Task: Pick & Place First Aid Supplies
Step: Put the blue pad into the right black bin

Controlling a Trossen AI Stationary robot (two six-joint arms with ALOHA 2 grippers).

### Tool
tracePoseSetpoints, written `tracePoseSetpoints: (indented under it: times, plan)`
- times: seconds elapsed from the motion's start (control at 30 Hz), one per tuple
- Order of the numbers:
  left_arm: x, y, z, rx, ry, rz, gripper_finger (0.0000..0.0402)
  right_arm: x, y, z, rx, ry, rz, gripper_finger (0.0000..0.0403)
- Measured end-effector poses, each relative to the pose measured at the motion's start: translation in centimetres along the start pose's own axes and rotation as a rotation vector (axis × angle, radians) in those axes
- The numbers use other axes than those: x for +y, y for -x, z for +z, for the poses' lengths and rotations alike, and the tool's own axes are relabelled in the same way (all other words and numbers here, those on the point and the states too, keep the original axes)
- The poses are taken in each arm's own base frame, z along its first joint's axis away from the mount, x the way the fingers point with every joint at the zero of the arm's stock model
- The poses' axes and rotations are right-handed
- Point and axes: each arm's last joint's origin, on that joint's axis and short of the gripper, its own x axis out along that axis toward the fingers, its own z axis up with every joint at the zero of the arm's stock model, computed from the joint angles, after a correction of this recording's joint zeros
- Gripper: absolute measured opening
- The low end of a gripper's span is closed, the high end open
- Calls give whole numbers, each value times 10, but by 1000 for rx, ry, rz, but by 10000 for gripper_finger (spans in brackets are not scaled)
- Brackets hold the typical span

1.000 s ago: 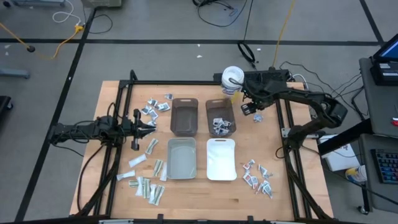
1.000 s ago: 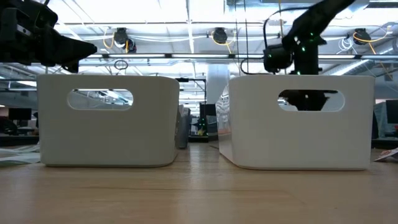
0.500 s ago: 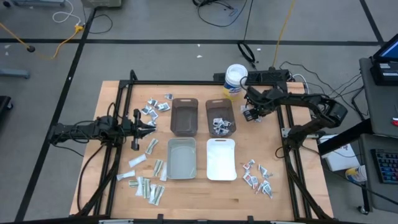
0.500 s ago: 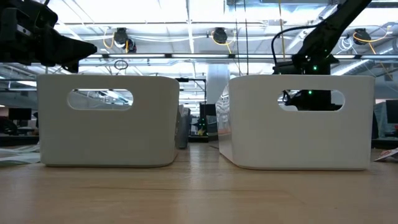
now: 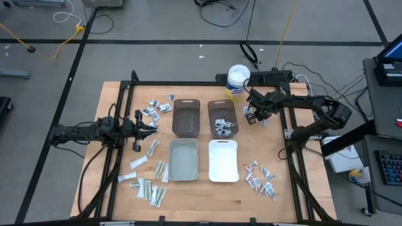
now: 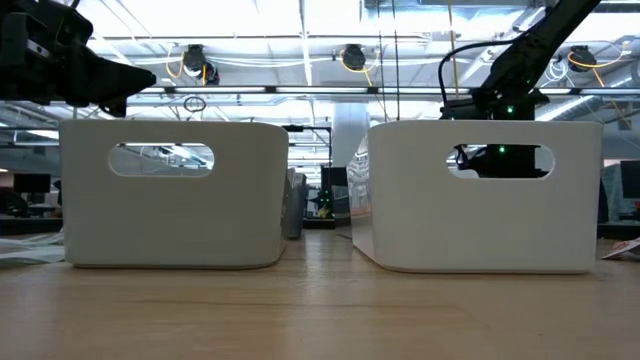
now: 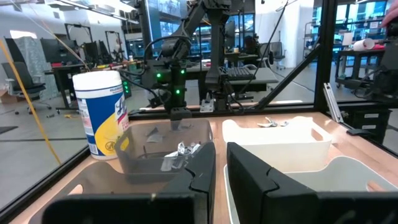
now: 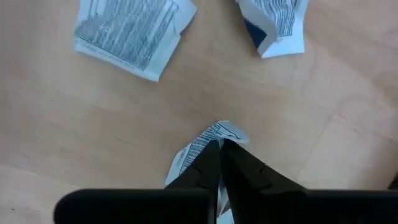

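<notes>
A white tub (image 5: 238, 80) stands behind four bins (image 5: 186, 117).

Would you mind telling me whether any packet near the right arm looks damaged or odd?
One packet beyond the right end effector lies folded over, its blue inside showing; its neighbour lies flat.

Grey floor (image 5: 157, 25) with black tape lines and cables (image 5: 220, 12); bright ceiling lights (image 6: 300, 20).

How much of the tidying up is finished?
A few packets already lie in one brown bin. The right gripper is shut on one packet on the table beside that bin. The left gripper waits. Many packets are left on the table.
</notes>
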Motion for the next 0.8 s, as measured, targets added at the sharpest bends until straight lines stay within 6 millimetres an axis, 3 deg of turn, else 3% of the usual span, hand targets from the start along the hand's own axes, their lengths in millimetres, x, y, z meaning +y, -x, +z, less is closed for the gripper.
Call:
tracePoseSetpoints:
  times: [0.27, 0.8]
  plan:
    - [0, 0, 0, 0, 0, 0, 47, -1, 9, 1, 36, 22, -20, 1]
    - [0, 0, 0, 0, 0, 0, 47, -8, 100, 8, 73, 213, -34, 0]
